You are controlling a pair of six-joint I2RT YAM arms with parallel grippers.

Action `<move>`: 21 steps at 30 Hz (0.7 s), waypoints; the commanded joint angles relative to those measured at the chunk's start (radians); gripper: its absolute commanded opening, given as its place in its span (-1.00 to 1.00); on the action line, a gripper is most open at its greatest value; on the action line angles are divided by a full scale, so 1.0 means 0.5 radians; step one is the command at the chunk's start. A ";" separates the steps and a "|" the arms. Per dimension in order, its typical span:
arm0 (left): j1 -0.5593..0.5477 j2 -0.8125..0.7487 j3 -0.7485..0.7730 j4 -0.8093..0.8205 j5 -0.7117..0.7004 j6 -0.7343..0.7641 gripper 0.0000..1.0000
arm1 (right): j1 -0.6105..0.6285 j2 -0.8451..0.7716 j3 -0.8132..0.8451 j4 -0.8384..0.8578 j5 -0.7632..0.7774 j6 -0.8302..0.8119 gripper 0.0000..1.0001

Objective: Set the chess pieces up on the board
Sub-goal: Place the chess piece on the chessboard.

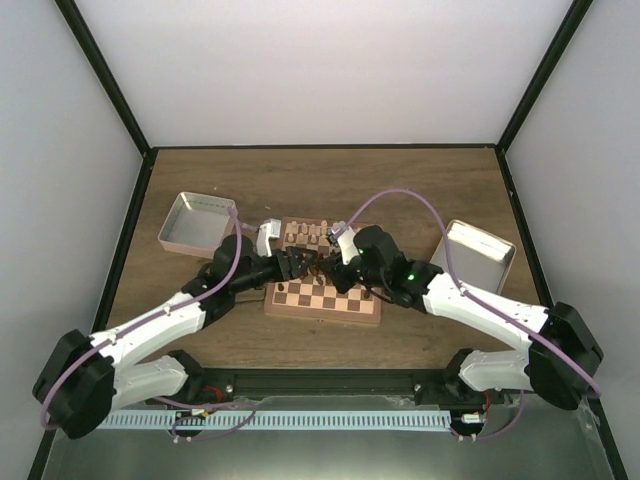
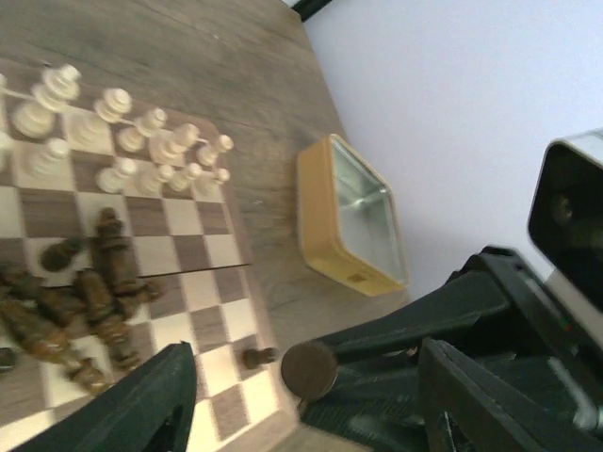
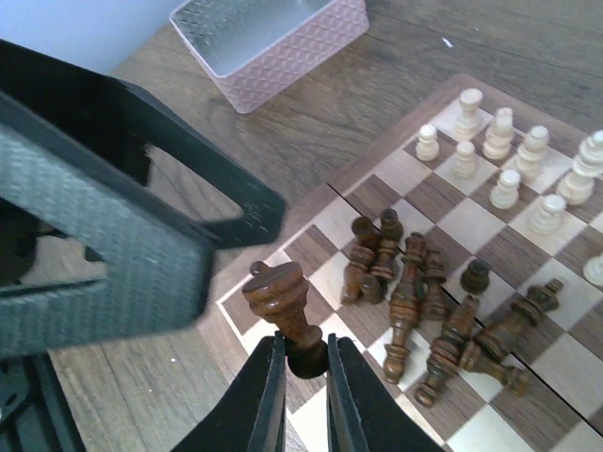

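step: likely hand-over of dark piece [image 3: 280, 301] | right tool [image 3: 301, 350]: clamped on its narrow end, wide end tilted beyond the tips, over the board [image 3: 468, 224] edge | left tool [image 2: 306, 377]: jaws apart, flanking the piece | advice: left grips mid-stem squarely before right releases; avoid the toppled dark pile [image 3: 424, 315] ahead

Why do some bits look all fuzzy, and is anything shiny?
Right wrist view: the left gripper sits so close it blurs, while the dark chess piece looks sharp. Left wrist view: its own fingers are soft, and the tan bin's inside looks pale grey. Top view: even light, soft shadows.
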 commanded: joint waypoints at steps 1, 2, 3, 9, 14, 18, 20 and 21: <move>0.003 0.111 -0.015 0.411 0.222 -0.280 0.27 | 0.018 -0.031 -0.005 0.126 -0.085 0.003 -0.97; 0.003 0.138 -0.017 0.455 0.238 -0.310 0.17 | 0.019 -0.032 -0.004 0.134 -0.085 0.013 -0.97; 0.003 0.162 -0.023 0.485 0.246 -0.336 0.08 | 0.019 -0.033 -0.005 0.145 -0.087 0.026 -0.97; 0.003 0.212 -0.038 0.498 0.262 -0.363 -0.48 | 0.022 -0.044 -0.008 0.203 -0.117 0.104 -0.97; 0.003 0.187 -0.035 0.456 0.227 -0.334 -0.84 | 0.021 -0.048 -0.003 0.206 -0.077 0.176 -0.91; 0.003 0.129 -0.033 0.474 0.209 -0.309 -0.86 | 0.022 -0.145 -0.029 0.244 -0.108 0.341 -0.22; 0.003 0.080 -0.029 0.490 0.189 -0.310 -0.86 | 0.021 -0.241 -0.094 0.355 -0.172 0.433 -0.05; 0.003 0.055 -0.019 0.500 0.183 -0.320 -0.86 | 0.022 -0.298 -0.139 0.430 -0.180 0.515 0.08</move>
